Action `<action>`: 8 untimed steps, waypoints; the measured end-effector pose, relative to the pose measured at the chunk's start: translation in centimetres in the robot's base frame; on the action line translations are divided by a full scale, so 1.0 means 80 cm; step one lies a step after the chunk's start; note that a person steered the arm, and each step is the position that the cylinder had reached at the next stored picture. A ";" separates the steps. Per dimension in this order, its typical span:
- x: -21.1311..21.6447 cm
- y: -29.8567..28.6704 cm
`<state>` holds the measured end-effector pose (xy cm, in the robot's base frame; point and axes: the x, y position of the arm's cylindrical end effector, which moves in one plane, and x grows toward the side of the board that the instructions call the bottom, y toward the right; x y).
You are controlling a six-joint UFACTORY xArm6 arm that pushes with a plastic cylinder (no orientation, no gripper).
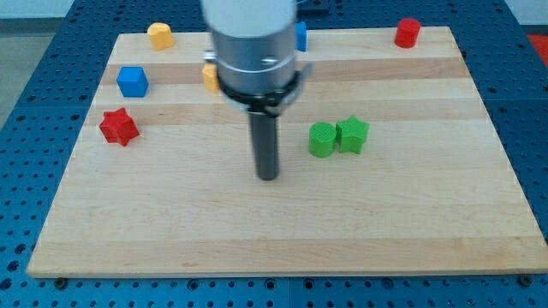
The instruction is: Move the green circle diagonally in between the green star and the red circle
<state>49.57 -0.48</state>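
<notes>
My tip (269, 176) — the lower end of a straight dark rod hanging from a pale cylindrical arm housing (253, 38) — is resting on the light wooden board (282, 239) near its centre. There are no jaws on this rod, so nothing is opening, closing or being held; the tip is standing free, touching no block.

The green circle block (322, 139) is sitting at about two o'clock from my tip, near but apart from it. The green star block (353, 134) is lying just to the circle's three o'clock side, the two seeming to touch. The red circle block (408, 32) is standing well away at roughly one o'clock from the green pair, by the board's far edge.

At ten o'clock from my tip, a red star block (118, 127) and a blue cube-like block (133, 81) are sitting well apart from it. A yellow block (160, 36) is lying at eleven o'clock — another yellow block (211, 76) and a second blue block (301, 36) are showing only partly behind the housing.
</notes>
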 end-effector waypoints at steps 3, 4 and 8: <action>-0.069 0.068; -0.100 0.062; -0.137 0.036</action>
<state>38.61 2.41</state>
